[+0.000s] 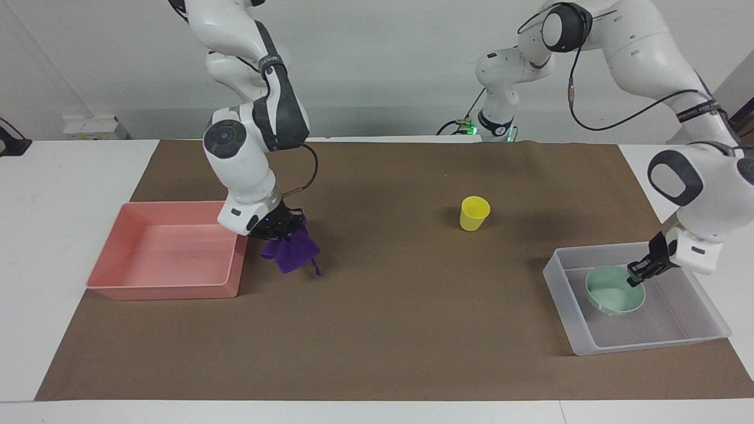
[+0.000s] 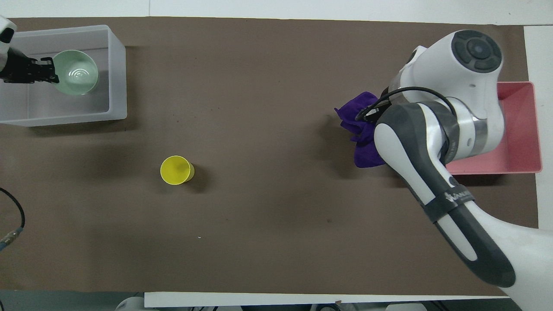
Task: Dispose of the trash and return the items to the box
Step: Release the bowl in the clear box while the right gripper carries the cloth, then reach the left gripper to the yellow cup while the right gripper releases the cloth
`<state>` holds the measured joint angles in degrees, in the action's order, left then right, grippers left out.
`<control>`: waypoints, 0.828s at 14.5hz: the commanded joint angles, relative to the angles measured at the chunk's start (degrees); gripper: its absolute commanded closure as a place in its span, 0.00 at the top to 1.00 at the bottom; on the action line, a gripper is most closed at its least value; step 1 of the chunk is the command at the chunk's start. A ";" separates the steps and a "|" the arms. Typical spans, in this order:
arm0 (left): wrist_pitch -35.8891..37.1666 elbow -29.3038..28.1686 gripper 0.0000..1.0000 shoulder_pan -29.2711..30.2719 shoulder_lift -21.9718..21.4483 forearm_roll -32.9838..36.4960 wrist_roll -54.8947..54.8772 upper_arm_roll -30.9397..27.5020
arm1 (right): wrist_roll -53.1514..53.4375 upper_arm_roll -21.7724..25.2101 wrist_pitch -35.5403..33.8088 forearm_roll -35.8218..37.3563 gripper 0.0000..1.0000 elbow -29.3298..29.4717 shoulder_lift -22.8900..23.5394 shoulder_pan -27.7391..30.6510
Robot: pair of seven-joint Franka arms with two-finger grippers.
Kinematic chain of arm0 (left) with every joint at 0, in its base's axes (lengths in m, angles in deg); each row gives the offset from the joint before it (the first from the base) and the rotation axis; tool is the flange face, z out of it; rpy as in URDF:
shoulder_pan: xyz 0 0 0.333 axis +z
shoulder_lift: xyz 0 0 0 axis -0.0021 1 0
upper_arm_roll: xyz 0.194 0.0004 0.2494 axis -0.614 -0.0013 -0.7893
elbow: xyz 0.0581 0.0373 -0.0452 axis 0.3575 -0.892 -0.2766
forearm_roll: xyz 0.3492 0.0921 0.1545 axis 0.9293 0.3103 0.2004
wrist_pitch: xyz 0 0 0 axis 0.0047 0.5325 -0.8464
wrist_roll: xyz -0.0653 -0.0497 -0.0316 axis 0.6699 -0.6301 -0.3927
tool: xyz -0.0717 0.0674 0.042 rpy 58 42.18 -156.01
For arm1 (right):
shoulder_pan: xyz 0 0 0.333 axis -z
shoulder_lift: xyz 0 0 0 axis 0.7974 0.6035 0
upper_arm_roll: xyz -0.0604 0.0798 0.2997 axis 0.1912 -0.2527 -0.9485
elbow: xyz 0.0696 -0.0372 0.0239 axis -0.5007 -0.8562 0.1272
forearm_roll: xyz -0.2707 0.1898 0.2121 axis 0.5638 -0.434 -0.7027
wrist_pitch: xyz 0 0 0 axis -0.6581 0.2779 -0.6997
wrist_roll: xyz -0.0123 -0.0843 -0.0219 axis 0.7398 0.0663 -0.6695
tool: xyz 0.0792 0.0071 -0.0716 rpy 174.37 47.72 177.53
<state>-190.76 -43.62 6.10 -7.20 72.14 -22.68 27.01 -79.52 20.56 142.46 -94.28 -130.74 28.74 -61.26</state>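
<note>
My right gripper (image 1: 284,227) is shut on the deep-purple rag (image 1: 290,250), which hangs off the mat beside the pink tray (image 1: 165,290). The rag also shows in the overhead view (image 2: 360,129), partly under my arm. My left gripper (image 1: 639,274) is shut on the rim of the mint-green bowl (image 1: 612,292) and holds it tilted inside the clear tub (image 1: 648,343). The overhead view shows that gripper (image 2: 49,71), the bowl (image 2: 75,72) and the tub (image 2: 117,65). I cannot tell whether the bowl touches the tub floor. The yellow cup (image 1: 474,213) stands upright on the mat, also in the overhead view (image 2: 176,170).
The pink tray (image 2: 522,125) holds nothing and sits at the right arm's end of the brown mat (image 1: 383,330). The tub sits at the left arm's end. The bowl hides the tub's sticker.
</note>
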 commanded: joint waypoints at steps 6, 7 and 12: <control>12.49 5.34 1.00 -1.29 -5.31 -0.02 0.03 0.65 | -5.52 -0.50 -13.29 1.88 0.00 7.86 -4.02 9.23; 15.30 3.07 1.00 -2.87 -9.45 -0.11 0.30 0.57 | -7.11 -0.59 -13.11 1.89 0.00 6.90 -4.28 11.34; 18.59 -24.67 1.00 -14.02 -29.94 -0.03 7.67 0.74 | -13.95 -0.50 -5.67 2.32 0.00 -2.58 -5.78 17.50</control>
<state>-168.80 -52.18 -3.50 -28.61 72.14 -17.90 28.53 -89.21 20.68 131.97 -92.63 -126.76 24.74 -46.47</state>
